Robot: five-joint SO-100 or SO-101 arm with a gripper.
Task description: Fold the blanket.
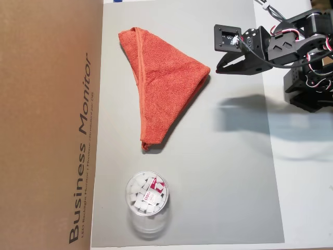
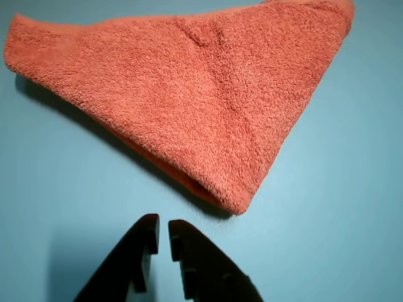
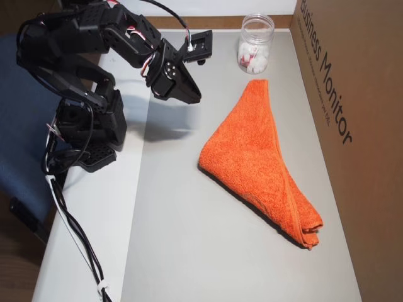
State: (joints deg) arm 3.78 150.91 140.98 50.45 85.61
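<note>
One folded blanket [image 1: 162, 78], one jar [image 1: 147, 200], one cardboard box [image 1: 49, 125]

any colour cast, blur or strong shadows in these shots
Wrist view: the grey mat reads teal-blue, and the blanket is sharp with a dark shadow under its folded edge. An overhead view: the arm throws a soft blurred shadow on the mat; the plastic jar looks slightly smeared. Other overhead view: warmer, evenly lit.

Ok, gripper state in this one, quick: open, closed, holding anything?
Gripper: nearly closed, a thin gap between the black fingertips, holding nothing; it sits just short of the folded orange-red terry-cloth blanket's corner.
</note>
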